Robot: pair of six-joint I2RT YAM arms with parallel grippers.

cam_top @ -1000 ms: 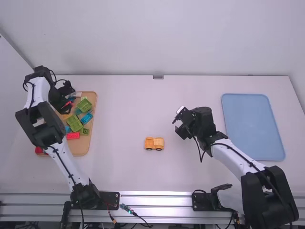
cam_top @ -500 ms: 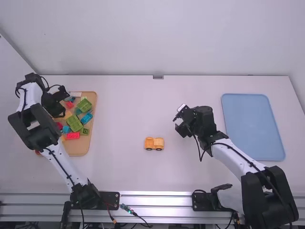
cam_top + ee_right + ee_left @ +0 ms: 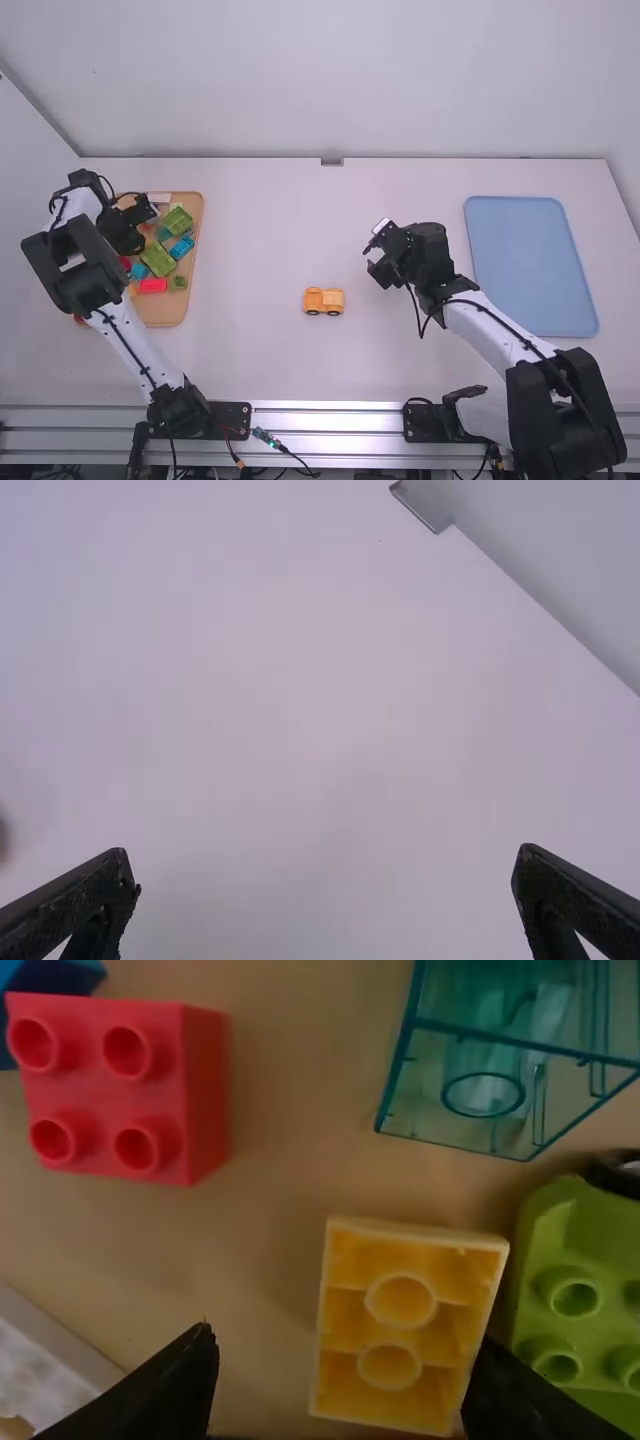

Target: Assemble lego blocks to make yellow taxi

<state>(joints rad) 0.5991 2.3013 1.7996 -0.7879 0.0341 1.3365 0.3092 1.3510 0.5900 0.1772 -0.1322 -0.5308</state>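
Yellow taxi (image 3: 323, 301), one, part-built: wheeled lower body standing on the bench (image 3: 260, 240), apparently done; upper part, judged outstanding. Yellow block (image 3: 400, 1330), one, hollow side up on the wooden tray (image 3: 165, 316), likely the next piece, unfitted. Left gripper (image 3: 345, 1345), fingers well apart above the tray near that block, no grip evident. Right gripper (image 3: 328, 858), spread wide, empty, above the bench

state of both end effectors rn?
Left end effector: open, yellow block between its fingers, not clamped.
Right end effector: open, holding nothing.
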